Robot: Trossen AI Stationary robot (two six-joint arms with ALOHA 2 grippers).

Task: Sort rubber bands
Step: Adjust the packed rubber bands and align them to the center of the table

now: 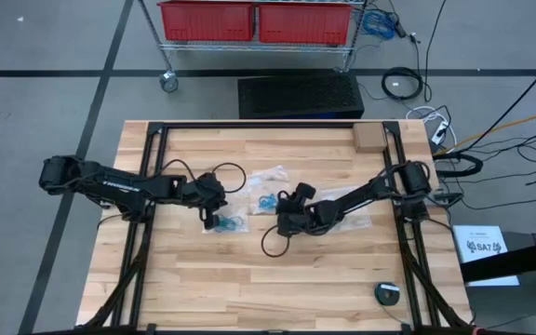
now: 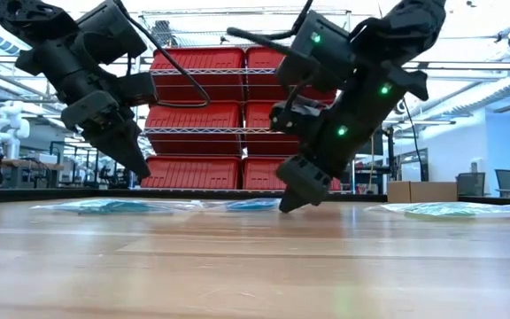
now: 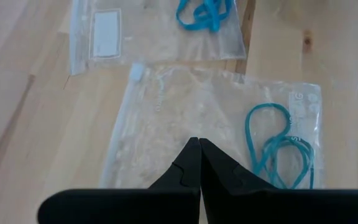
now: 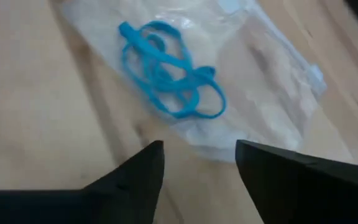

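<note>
Blue rubber bands (image 4: 166, 68) lie bunched on a clear bag (image 4: 253, 81) near the table's middle (image 1: 266, 202). My right gripper (image 4: 199, 149) stands open just short of that bag's edge, its fingertips low over the bare wood (image 2: 289, 204). Teal rubber bands (image 3: 278, 149) lie in a second clear bag (image 3: 185, 112). My left gripper (image 3: 199, 146) is shut with nothing in it and hangs above that bag, clear of the table (image 2: 140, 168).
A third clear bag with greenish bands (image 2: 450, 209) lies to the right in the low view. On the table are a cardboard box (image 1: 368, 138) at the far right, a grey round object (image 1: 387, 292) near the front right, and a black cable loop (image 1: 273, 244).
</note>
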